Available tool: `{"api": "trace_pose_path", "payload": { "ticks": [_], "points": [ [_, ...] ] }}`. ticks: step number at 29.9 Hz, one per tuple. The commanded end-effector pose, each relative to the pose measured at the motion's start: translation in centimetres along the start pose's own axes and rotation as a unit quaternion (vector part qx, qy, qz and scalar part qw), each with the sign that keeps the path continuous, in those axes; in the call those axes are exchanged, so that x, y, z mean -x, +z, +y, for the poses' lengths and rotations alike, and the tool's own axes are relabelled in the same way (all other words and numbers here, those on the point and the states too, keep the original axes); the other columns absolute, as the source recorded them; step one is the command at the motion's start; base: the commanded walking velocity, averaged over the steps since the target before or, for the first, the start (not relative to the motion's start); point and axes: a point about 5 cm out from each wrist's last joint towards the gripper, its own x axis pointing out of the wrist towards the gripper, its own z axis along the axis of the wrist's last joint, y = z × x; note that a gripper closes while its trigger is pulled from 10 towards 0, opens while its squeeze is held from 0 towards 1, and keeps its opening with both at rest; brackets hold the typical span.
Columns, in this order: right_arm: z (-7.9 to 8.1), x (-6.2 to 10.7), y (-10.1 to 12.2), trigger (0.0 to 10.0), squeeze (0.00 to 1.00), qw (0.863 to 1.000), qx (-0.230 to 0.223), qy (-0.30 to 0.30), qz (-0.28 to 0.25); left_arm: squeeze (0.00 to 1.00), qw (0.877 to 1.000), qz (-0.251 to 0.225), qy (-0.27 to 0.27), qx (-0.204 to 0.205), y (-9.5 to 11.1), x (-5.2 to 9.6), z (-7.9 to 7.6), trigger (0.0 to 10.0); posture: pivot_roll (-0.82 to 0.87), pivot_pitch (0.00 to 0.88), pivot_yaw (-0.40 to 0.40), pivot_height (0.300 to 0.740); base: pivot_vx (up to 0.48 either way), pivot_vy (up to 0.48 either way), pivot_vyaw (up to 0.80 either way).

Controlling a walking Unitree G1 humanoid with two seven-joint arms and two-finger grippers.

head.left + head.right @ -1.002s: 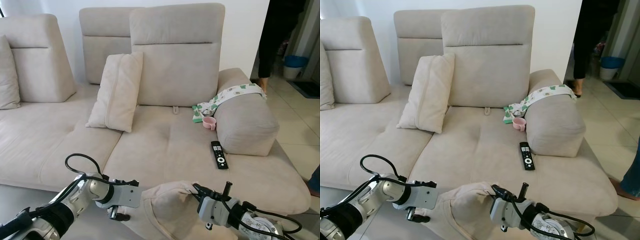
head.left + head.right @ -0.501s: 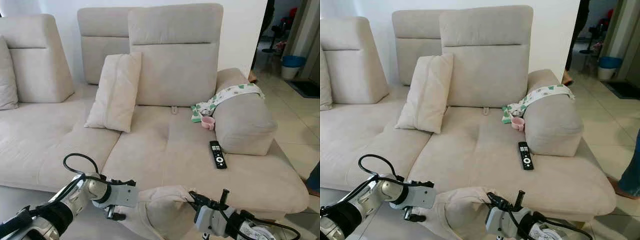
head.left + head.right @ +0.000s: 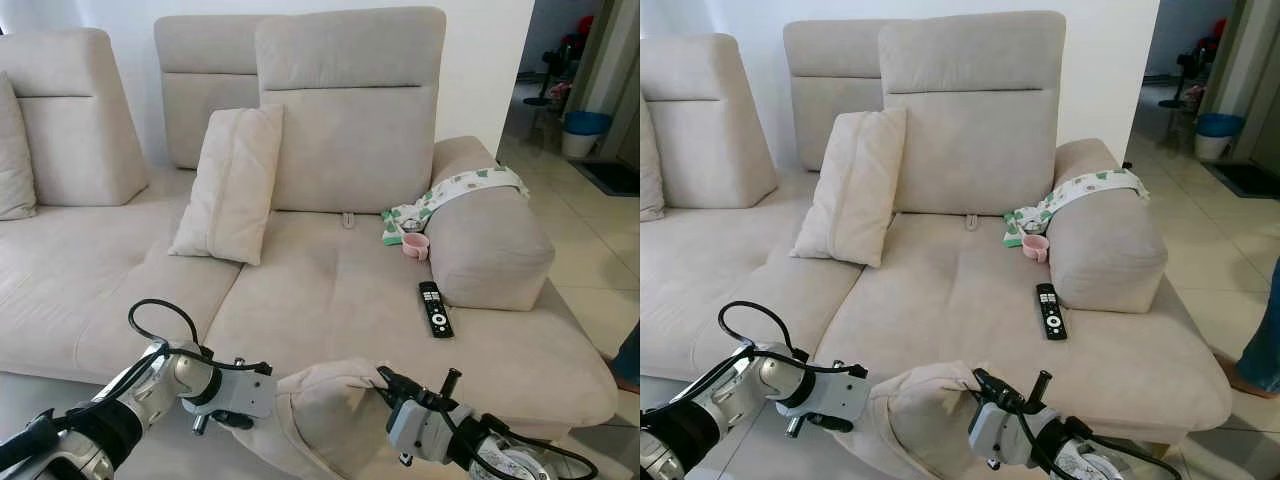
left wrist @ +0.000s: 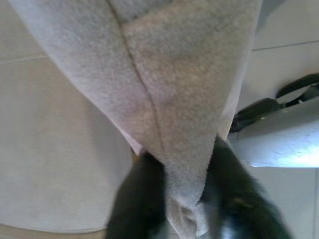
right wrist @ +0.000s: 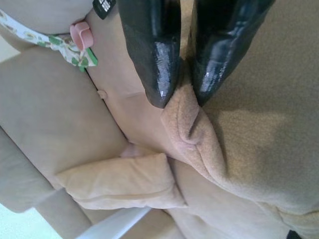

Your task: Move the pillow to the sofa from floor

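Beige pillow [image 3: 330, 415] hangs at the sofa [image 3: 330, 300] seat's front edge, left gripper [image 4: 187, 206] and right gripper [image 5: 180, 84] each pinching a corner. Looks soft, light, floppy; corners hold best.

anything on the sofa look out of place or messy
A pink cup sits right on the seat cushion by the armrest, with a leaf-print cloth draped unevenly over that armrest and bunched beside the cup. A black remote lies loose on the seat. I see no spill or damage.
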Motion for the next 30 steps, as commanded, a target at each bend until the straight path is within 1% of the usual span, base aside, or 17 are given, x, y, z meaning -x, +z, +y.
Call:
{"api": "trace_pose_path", "payload": {
  "ticks": [1, 2, 3, 7, 9, 12, 13, 16, 19, 21, 26, 28, 29, 30],
  "points": [
    [-1.1, -0.1, 1.3, 10.0, 0.0, 0.998, 0.007, -0.046, -0.039, 0.0, 0.999, 0.014, 0.031, -0.007, 0.0, 0.7, 1.0, 0.0, -0.13, 0.0, 0.056, 0.52, 0.0, 0.0, 0.0],
    [-1.0, -0.3, 1.3, 10.0, 0.0, 0.998, 0.002, -0.049, -0.04, 0.0, 0.999, 0.012, 0.045, -0.01, 0.4, 1.0, 1.5, 1.9, -0.13, 0.0, 0.056, 0.52, 0.0, 0.0, 0.0],
    [-0.9, -0.5, 1.3, 10.0, 0.0, 0.998, -0.001, -0.051, -0.041, 0.0, 0.999, 0.011, 0.052, -0.011, 0.6, 1.1, 1.7, 10.0, -0.13, 0.0, 0.056, 0.52, 0.0, 0.0, 0.0],
    [-0.8, -1.0, 1.6, 10.0, 0.0, 0.997, -0.003, -0.059, -0.046, 0.0, 0.998, 0.013, 0.055, -0.02, 1.1, 1.5, 2.0, 10.0, -0.13, 0.0, 0.053, 0.52, 0.0, 0.0, 0.0],
    [-0.5, -1.8, 2.1, 10.0, 0.0, 0.996, -0.011, -0.071, -0.06, 0.0, 0.997, 0.021, 0.06, -0.031, 1.5, 2.1, 2.2, 10.0, -0.13, 0.0, 0.049, 0.52, 0.0, 0.0, 0.0],
    [-0.3, -2.1, 2.3, 10.0, 0.0, 0.995, -0.015, -0.075, -0.064, 0.0, 0.998, 0.02, 0.058, -0.032, 1.7, 2.3, 2.2, 10.0, -0.12, 0.0, 0.048, 0.52, 0.0, 0.0, 0.0],
    [-0.1, -2.3, 2.5, 10.0, 0.0, 0.995, -0.016, -0.077, -0.069, 0.0, 0.998, 0.025, 0.046, -0.031, 1.6, 2.4, 1.9, 10.0, -0.12, 0.0, 0.047, 0.52, 0.0, 0.0, 0.0],
    [-0.1, -2.5, 2.7, 10.0, 0.0, 0.994, -0.017, -0.081, -0.075, 0.0, 0.998, 0.032, 0.033, -0.034, 1.4, 2.4, 1.5, 10.0, -0.12, 0.0, 0.045, 0.525, 0.0, 0.0, 0.0],
    [-0.2, -2.8, 3.1, 10.0, 0.0, 0.992, -0.018, -0.091, -0.085, 0.0, 0.998, 0.042, 0.017, -0.038, 1.1, 2.3, 1.0, 10.0, -0.12, 0.0, 0.042, 0.54, 0.0, 0.0, 0.0],
    [-0.5, -2.9, 3.1, 10.0, 0.0, 0.991, -0.019, -0.097, -0.085, 0.0, 0.998, 0.043, 0.015, -0.038, 1.2, 2.2, 0.9, 10.0, -0.12, 0.0, 0.041, 0.55, 0.0, 0.0, 0.0],
    [-0.6, -2.9, 3.0, 10.0, 0.0, 0.991, -0.02, -0.102, -0.085, 0.0, 0.998, 0.041, 0.022, -0.04, 1.5, 2.0, 1.1, 10.0, -0.12, 0.0, 0.039, 0.56, 0.0, 0.0, 0.0],
    [-0.6, -2.9, 2.9, 10.0, 0.0, 0.991, -0.021, -0.104, -0.084, 0.0, 0.998, 0.036, 0.031, -0.043, 1.8, 1.9, 1.4, 10.0, -0.12, 0.0, 0.039, 0.565, 0.0, 0.0, 0.0],
    [-0.6, -2.9, 2.9, 10.0, 0.0, 0.99, -0.023, -0.109, -0.082, 0.0, 0.998, 0.03, 0.044, -0.047, 2.3, 1.8, 1.8, 10.0, -0.12, 0.0, 0.039, 0.575, 0.0, 0.0, 0.0],
    [-0.6, -2.9, 2.9, 10.0, 0.0, 0.99, -0.023, -0.109, -0.082, 0.0, 0.998, 0.03, 0.044, -0.047, 2.3, 1.8, 1.8, 10.0, -0.12, 0.0, 0.039, 0.575, 0.0, 0.0, 0.0]
  ]
}}
